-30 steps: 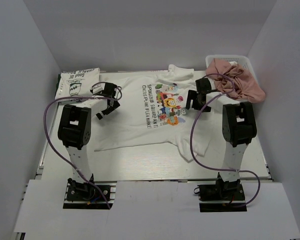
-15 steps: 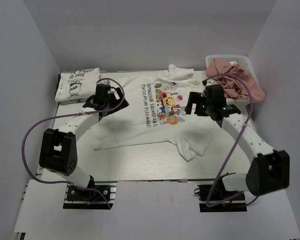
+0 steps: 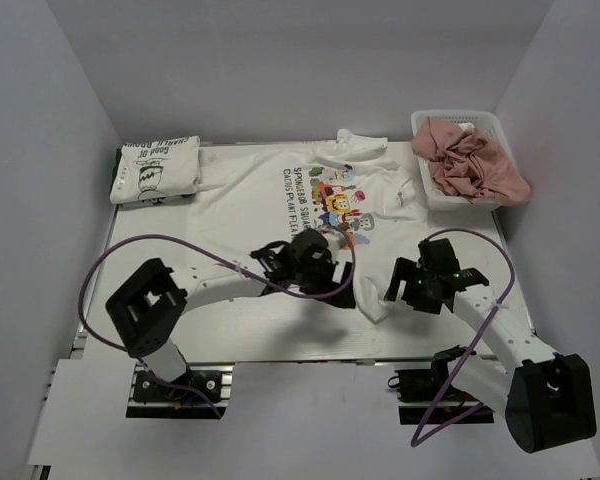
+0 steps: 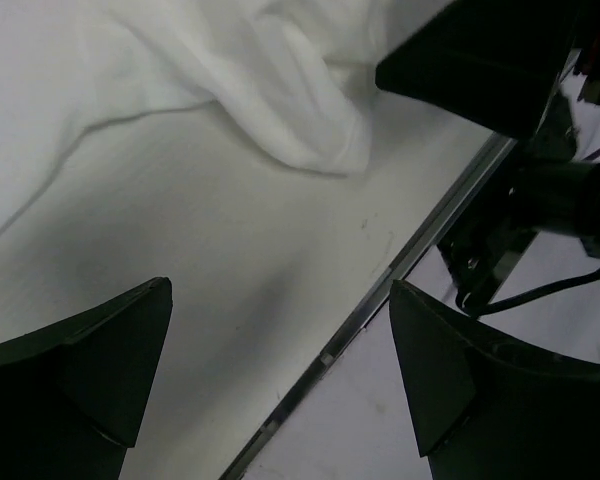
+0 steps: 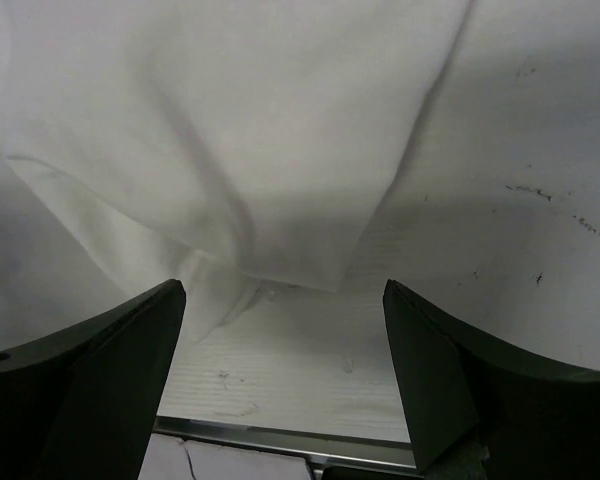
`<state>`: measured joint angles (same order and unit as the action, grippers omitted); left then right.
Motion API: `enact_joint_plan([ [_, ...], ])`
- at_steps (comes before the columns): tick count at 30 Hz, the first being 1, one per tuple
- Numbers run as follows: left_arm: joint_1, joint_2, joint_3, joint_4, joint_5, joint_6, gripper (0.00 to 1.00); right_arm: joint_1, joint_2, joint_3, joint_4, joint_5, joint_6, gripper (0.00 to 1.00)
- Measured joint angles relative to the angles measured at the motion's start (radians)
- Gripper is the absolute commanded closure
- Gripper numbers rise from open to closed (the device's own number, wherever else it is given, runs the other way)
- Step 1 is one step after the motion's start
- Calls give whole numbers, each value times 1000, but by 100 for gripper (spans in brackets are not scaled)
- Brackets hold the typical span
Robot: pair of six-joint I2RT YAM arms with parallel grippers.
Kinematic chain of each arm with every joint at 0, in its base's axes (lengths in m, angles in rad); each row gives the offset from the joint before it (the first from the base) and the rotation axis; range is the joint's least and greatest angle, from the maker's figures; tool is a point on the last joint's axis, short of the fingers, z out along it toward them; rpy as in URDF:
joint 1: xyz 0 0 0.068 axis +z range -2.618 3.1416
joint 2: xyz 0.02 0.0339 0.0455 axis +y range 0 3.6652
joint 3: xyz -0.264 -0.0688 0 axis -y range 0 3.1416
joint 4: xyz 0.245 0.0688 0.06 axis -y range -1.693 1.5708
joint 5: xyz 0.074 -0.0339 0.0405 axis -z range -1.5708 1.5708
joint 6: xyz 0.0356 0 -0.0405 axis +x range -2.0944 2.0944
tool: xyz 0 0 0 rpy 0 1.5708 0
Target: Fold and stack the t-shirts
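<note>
A white t-shirt with a colourful cartoon print (image 3: 332, 203) lies spread flat across the table's middle, its bunched lower corner (image 3: 377, 300) near the front edge. A folded white t-shirt with a black line-drawing (image 3: 156, 170) lies at the far left. My left gripper (image 3: 332, 284) is open and empty over the shirt's near hem; its wrist view shows the gripper (image 4: 280, 300) above bare table with the shirt corner (image 4: 300, 120) ahead. My right gripper (image 3: 402, 290) is open and empty just right of that corner; its wrist view shows the gripper (image 5: 285, 290) just short of the cloth's edge (image 5: 300, 230).
A white basket (image 3: 425, 122) holding crumpled pink cloth (image 3: 475, 165) stands at the back right. The table's metal front edge (image 4: 380, 290) runs close under both grippers. White walls enclose the table on three sides.
Both arms have swung from the shirt's far half down to its near hem. The left gripper went right and forward, the right gripper came forward. Both stayed open and empty.
</note>
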<state>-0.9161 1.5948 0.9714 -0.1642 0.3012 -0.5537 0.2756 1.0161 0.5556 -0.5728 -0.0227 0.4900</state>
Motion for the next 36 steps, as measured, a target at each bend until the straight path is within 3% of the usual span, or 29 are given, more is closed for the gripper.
enact_joint_plan([
  [4, -122, 130, 123, -74, -69, 23, 5, -14, 1, -52, 42, 0, 5, 24],
  [8, -178, 245, 212, -106, -106, 32, 6, -26, 14, -95, 106, 3, 4, 32],
  [10, -187, 303, 258, -121, -131, 34, 12, -33, 16, -103, 140, 5, 4, 46],
  [12, -193, 366, 320, -143, -158, 32, 13, -40, 20, -114, 178, 6, 0, 54],
  [16, -198, 443, 421, -150, -200, 32, 27, -52, 27, -117, 219, 3, -8, 71],
  [19, -201, 496, 499, -183, -238, 24, 45, -54, 28, -113, 221, -11, -9, 78],
  [22, -201, 541, 555, -203, -272, 14, 90, -57, 19, -106, 212, -26, -13, 89],
  [23, -200, 544, 558, -209, -280, 13, 100, -58, 12, -105, 205, -29, -12, 90],
  [24, -199, 544, 558, -214, -293, 12, 100, -59, 2, -99, 190, -30, -12, 90],
  [26, -200, 542, 557, -220, -309, 11, 100, -59, -17, -78, 151, -30, -13, 100],
  [32, -204, 497, 508, -257, -358, 2, 100, -60, -37, 146, -49, 18, -16, 100],
  [36, -205, 449, 473, -255, -315, 12, 100, -59, -48, 237, -201, 55, 3, 100],
])
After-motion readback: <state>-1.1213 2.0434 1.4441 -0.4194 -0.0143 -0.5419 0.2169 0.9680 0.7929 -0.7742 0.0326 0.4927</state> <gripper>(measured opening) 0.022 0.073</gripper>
